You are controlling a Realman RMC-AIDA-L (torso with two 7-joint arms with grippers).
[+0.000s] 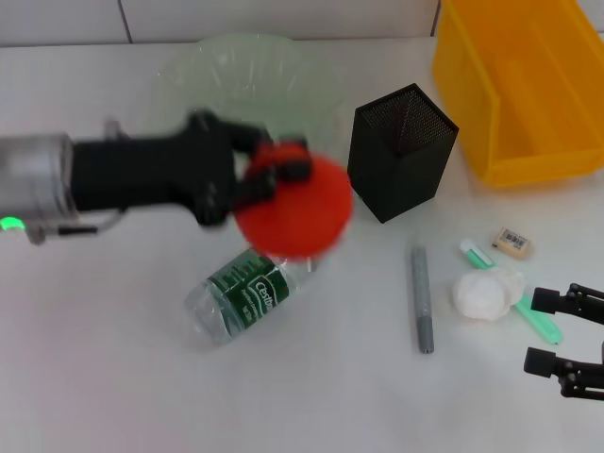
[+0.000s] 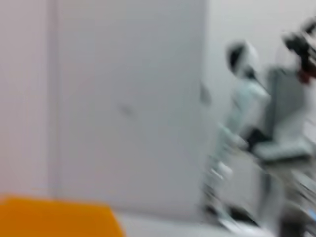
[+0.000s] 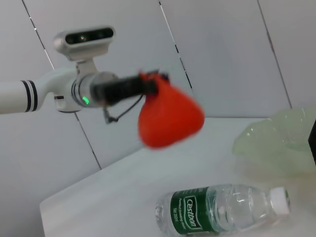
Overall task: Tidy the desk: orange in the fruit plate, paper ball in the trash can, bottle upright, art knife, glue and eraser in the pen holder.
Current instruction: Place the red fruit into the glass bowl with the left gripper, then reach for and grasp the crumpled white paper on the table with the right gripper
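L gripper (image 1: 269, 175) is clamped on the orange (image 1: 294, 208), carrying it in the air, well above the desk (image 1: 113, 377). From where I stand the fruit hangs just short of the fruit plate (image 1: 245, 80), between it and the bottle (image 1: 241, 294); the right wrist view confirms the orange is lifted clear over the lying bottle. Judged reason for the height: to clear the bowl's wavy rim before release. Step in hand, in my view: transport to the plate, release not yet done.

R gripper (image 1: 564, 330) sits low at the near right edge of the desk, fingers apart, holding nothing. It is just beside the glue (image 1: 528, 316) and paper ball (image 1: 486, 294), likely posted there for the small items.

Remaining items, all on the desk:
- Bottle on its side, cap toward the plate; needs righting.
- Paper ball touching or overlapping the glue; cannot tell which.
- Art knife (image 1: 422, 300) lying flat, apart from the ball.
- Eraser (image 1: 512, 243) near the trash can (image 1: 514, 94), not in it.
- Pen holder (image 1: 401, 151) upright betw. plate and trash can; no items seen inside.

Risk, as judgement: grip looks to be at the fruit's top, so a swing could shake it loose over the bottle.
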